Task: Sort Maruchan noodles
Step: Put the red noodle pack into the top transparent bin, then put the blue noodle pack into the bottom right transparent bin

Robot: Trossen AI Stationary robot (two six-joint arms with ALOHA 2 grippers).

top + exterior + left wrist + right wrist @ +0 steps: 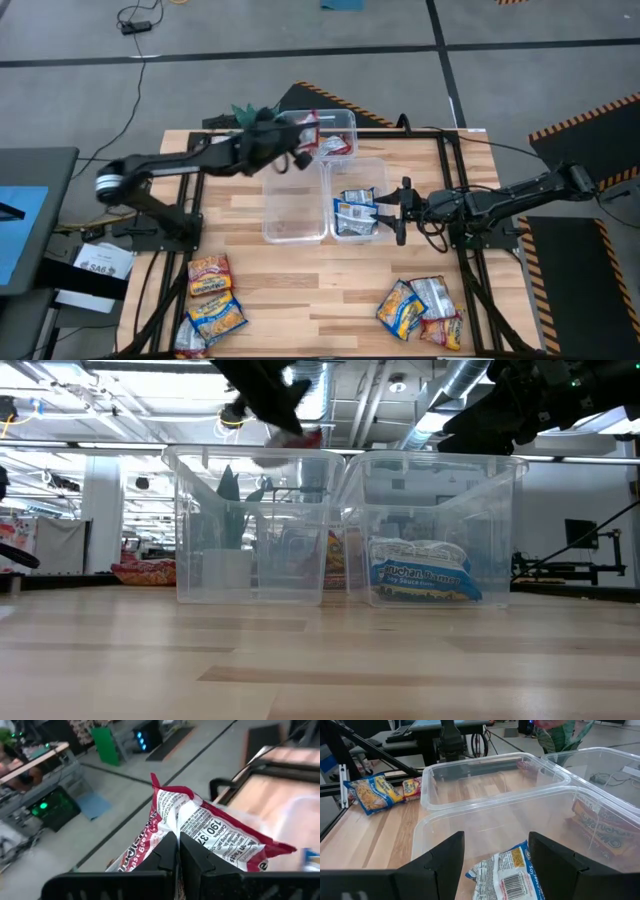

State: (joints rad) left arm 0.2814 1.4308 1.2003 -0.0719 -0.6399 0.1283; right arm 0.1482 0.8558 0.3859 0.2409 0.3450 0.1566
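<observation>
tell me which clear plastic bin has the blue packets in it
The clear plastic bin under the right end effector holds the blue-and-silver crinkly noodle packets; the bin beside it looks empty, and the far one holds red packets.

A robotics lab or industrial test hall is shown. A butcher-block surface (300, 250) is set on a grey concrete floor (250, 80) marked with black-and-orange hazard-striped mats (590, 115). Exposed silver ductwork (455, 385) and ceiling pipes are seen overhead in the low view. Benches carrying lit electronics (45, 807) are visible in the left wrist view, and loose cables (140, 20) lie on the floor.
</observation>
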